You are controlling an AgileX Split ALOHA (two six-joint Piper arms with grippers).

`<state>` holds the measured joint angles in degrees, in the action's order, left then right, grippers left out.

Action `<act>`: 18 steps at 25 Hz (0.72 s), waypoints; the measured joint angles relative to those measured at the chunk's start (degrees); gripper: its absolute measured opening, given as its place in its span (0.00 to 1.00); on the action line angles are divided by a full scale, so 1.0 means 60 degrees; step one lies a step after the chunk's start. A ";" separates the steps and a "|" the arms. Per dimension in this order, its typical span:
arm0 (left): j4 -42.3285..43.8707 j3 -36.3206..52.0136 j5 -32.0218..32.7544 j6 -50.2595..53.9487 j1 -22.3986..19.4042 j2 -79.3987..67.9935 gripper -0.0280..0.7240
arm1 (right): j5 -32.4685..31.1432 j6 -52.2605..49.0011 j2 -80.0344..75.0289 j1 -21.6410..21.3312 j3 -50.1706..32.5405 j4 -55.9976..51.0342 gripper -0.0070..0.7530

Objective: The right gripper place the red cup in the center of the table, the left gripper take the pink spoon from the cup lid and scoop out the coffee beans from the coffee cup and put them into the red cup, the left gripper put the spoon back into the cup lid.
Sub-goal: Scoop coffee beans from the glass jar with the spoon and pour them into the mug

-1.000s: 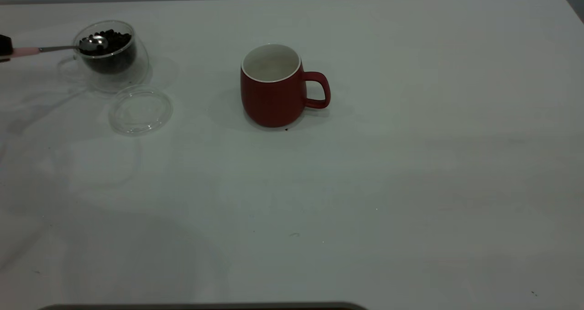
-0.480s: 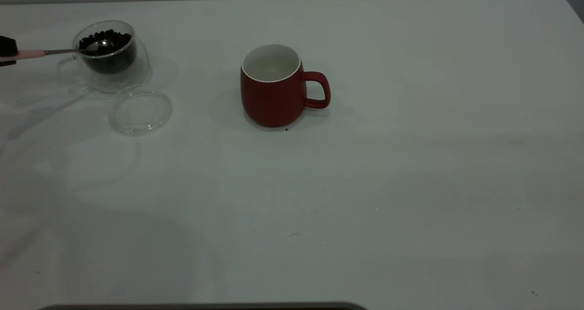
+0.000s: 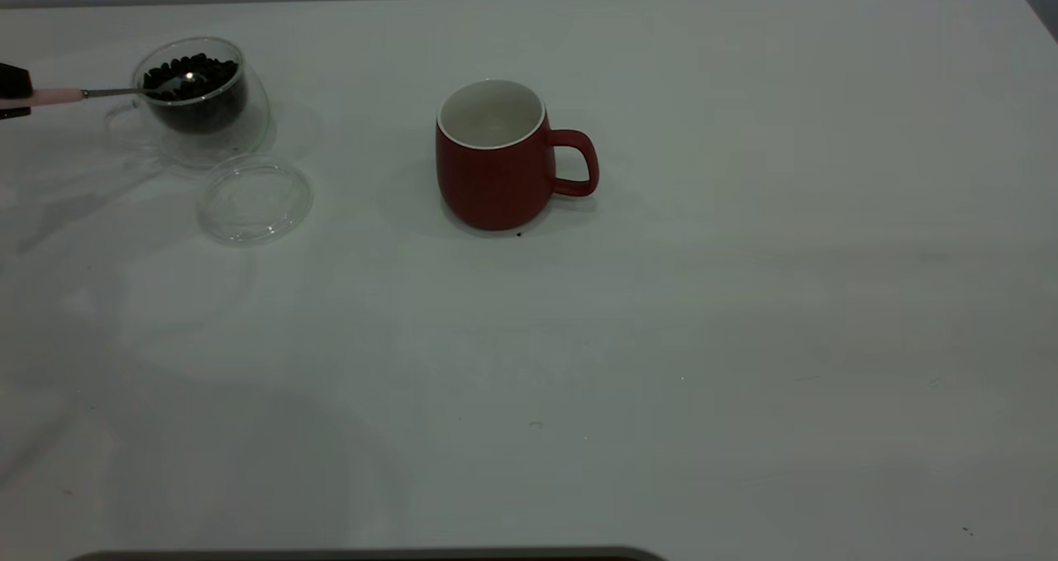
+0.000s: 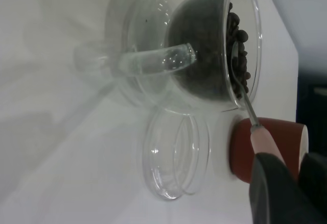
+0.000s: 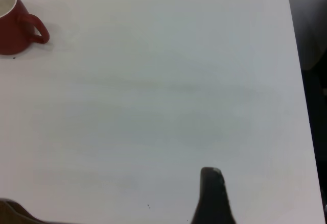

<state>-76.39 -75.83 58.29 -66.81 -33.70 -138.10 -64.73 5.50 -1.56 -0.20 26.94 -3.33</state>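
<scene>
Exterior view crops left gripper (image 3: 10,90) holding pink spoon (image 3: 124,92)

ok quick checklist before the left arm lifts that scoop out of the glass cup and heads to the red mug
1. Left gripper shut on the pink spoon handle: ok.
2. Spoon bowl down in the coffee beans inside the coffee cup: ok.
3. Beans actually loaded on the spoon: cannot tell, the bowl is half buried.
4. Red cup upright near the middle of the table, mouth open and empty: ok.
5. Cup lid flat in front of the coffee cup, free for the spoon's return: ok.
6. Right gripper off to the side, away from the red cup: ok.
</scene>
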 joint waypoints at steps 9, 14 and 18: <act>-0.0130 0.0000 0.0071 0.1031 0.0000 0.0000 0.20 | 0.0000 0.0000 0.0000 0.0000 0.0000 0.0000 0.79; -0.0390 0.0000 0.0174 0.1557 0.0000 0.0000 0.20 | 0.0000 0.0000 0.0000 0.0000 0.0000 0.0000 0.79; -0.0650 0.0000 0.0402 0.1673 0.0000 0.0000 0.20 | 0.0000 0.0000 0.0000 0.0000 0.0000 0.0000 0.79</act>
<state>-80.29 -75.83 60.70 -56.77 -33.70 -138.10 -64.73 5.50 -1.56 -0.20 26.94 -3.33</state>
